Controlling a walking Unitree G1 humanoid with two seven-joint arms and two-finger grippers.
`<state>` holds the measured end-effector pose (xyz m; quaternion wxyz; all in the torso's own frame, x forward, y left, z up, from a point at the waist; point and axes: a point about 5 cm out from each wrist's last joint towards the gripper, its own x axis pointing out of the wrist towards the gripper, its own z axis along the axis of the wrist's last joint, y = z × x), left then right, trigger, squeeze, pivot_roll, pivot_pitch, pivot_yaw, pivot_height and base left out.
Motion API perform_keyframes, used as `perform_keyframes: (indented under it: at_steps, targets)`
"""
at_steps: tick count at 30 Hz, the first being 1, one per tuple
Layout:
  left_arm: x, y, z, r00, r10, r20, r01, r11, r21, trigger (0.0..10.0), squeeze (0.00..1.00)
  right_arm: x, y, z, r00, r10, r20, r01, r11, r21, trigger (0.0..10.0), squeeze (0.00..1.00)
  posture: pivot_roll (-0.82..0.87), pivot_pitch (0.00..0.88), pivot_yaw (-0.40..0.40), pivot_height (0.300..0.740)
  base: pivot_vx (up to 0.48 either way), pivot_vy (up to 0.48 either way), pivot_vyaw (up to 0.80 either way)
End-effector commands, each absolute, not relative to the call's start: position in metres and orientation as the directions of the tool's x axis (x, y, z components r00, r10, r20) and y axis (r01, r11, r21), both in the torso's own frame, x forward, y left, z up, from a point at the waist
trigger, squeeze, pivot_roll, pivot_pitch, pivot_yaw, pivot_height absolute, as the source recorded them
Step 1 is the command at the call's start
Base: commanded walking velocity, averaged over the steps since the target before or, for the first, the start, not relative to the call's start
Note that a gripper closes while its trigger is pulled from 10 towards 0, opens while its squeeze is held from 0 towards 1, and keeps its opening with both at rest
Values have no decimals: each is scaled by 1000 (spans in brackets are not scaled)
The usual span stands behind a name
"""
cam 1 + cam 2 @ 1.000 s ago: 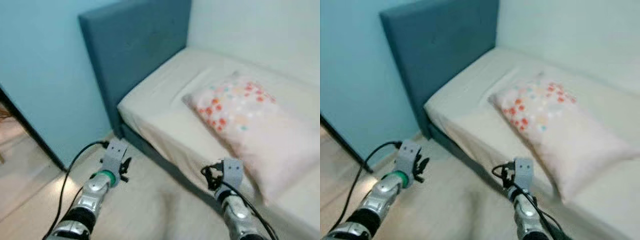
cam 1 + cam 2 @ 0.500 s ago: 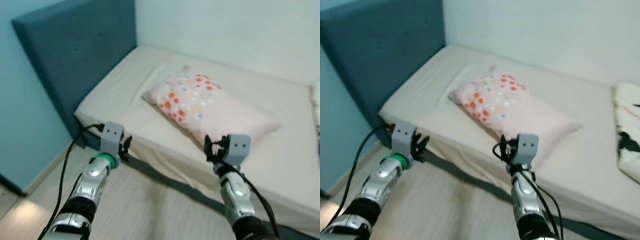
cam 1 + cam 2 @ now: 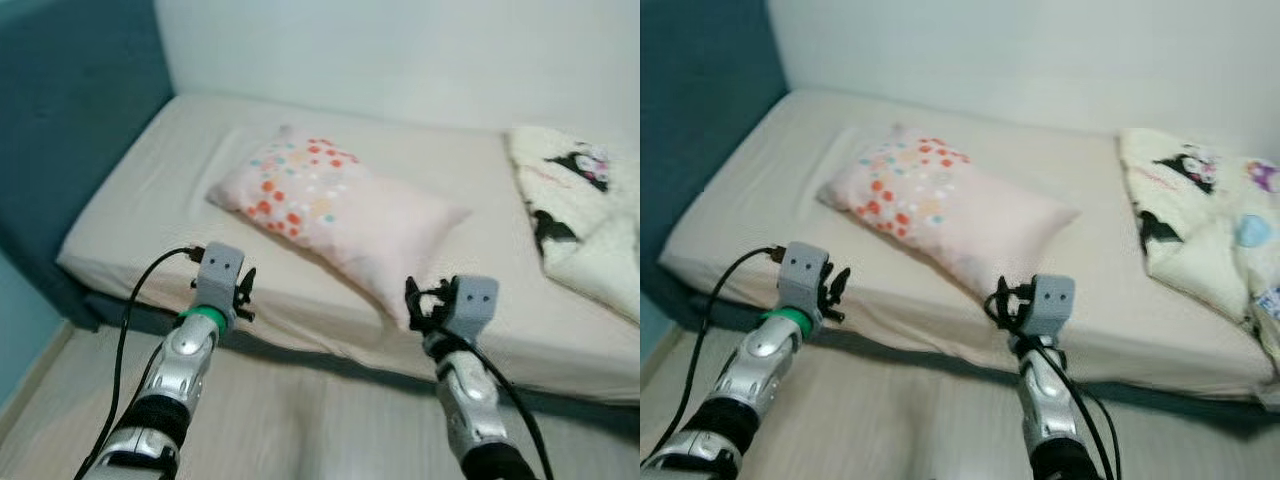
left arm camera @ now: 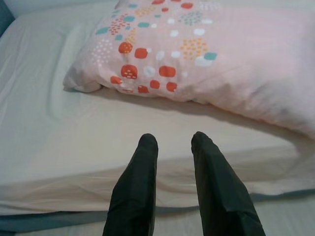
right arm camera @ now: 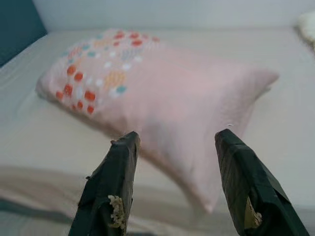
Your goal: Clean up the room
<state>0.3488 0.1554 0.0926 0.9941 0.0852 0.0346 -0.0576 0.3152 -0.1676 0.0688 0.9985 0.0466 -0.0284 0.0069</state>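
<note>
A pink dotted pillow [image 3: 335,207] is lying askew in the centre of the frame on a bed [image 3: 150,200] with a beige sheet. A cream blanket [image 3: 580,225] with black cartoon prints is lying crumpled at the right edge. The left gripper [image 4: 173,142] is hovering at lower left, off the bed's near edge, jaws slightly apart and empty. The right gripper [image 5: 176,140] is hovering at lower centre, facing the pillow's corner, jaws spread wide and empty.
</note>
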Motion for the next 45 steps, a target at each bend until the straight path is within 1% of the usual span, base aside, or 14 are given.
perform_keyframes:
  at_steps: [1,15,26,34,45]
  targets:
    - [348,155,89,993,-85,-88,99,981,166,10000,0,316,-168,70,998,4,61,-10,996,93,10000,0,-5,58,46,740,480,0,0]
    - [348,153,89,993,-86,-83,99,980,174,10000,0,316,-168,71,998,9,57,-15,995,97,10000,0,-6,63,42,740,480,0,0]
    - [348,148,88,991,-102,-90,116,978,170,10000,0,315,-168,71,999,11,50,-16,995,96,10000,0,-10,67,39,740,477,0,-800]
    - [347,143,86,984,-147,-105,164,971,173,10000,0,315,-169,71,999,8,49,-12,997,82,10000,0,-11,71,39,740,0,0,0]
    - [346,143,82,982,-144,-124,163,973,163,10000,0,315,-166,70,999,12,37,-14,998,56,10000,0,-7,73,37,740,0,0,0]
